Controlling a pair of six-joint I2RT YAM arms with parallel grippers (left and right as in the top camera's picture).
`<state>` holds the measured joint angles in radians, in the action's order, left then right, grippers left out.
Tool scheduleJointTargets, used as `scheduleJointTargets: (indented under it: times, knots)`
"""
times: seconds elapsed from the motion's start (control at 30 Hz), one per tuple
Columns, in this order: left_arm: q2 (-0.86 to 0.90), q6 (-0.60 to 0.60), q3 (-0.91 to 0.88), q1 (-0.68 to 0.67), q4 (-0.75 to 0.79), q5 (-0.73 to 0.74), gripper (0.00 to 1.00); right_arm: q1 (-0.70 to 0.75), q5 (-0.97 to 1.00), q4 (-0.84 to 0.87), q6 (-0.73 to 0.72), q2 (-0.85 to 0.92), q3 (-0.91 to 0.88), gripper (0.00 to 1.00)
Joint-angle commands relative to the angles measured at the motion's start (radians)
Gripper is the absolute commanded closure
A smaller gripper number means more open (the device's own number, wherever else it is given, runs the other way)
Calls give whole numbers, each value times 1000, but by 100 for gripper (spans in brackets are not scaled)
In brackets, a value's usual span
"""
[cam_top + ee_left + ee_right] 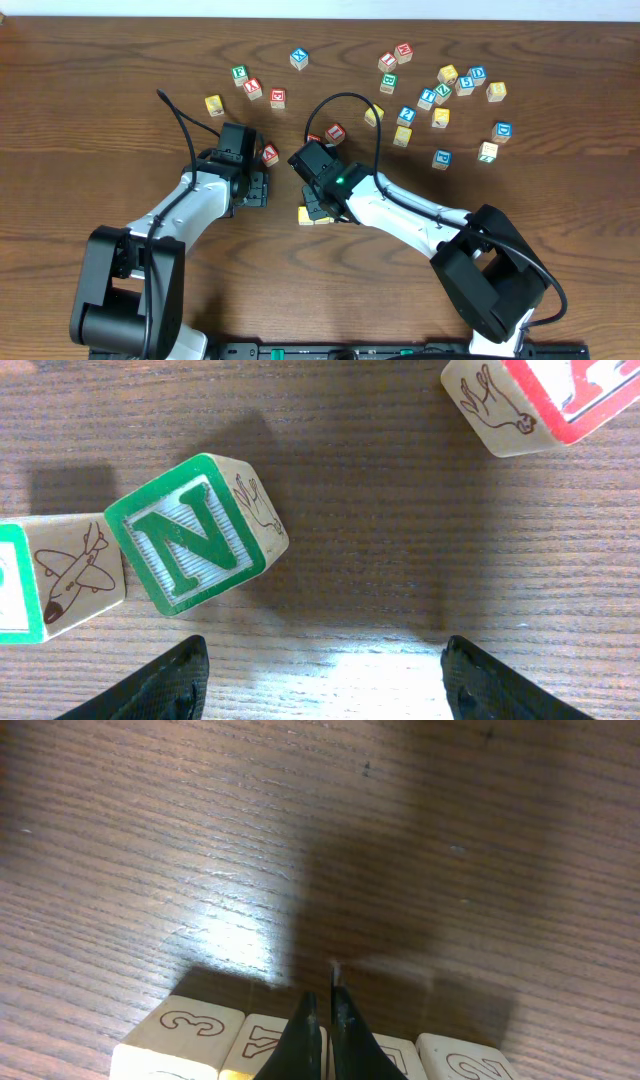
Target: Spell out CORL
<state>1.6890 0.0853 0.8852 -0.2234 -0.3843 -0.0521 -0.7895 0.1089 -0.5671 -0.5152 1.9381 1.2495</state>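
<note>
Wooden letter cubes (186,1036) lie four in a row on the bench (180,830), just under the right fingers (303,1038), pressed together; letters hidden; likely tidying the word; left fingers (160,685) spread, empty, beside the green N cube (190,535); next, confirm spelling.

Bare table (380,540) is lying open ahead of the left gripper (325,675), with a green N cube (190,530) flanking one side and a red-bordered cube (540,400) the other. A row of cubes (190,1035) is crowding the right gripper (322,1010) at its pinched tips.
</note>
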Motion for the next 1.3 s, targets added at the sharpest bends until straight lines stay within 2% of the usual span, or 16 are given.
scheduleJointTargets:
  times: [0.0, 0.9, 1.27]
  knots:
    - [2, 3, 27, 4, 2, -12, 27, -2, 17, -6, -15, 13, -2, 99]
    - [2, 3, 27, 4, 2, -12, 27, 5, 48, 4, -19, 13, -2, 99]
    - [2, 3, 27, 4, 2, -12, 27, 51, 72, 10, -19, 13, -2, 99]
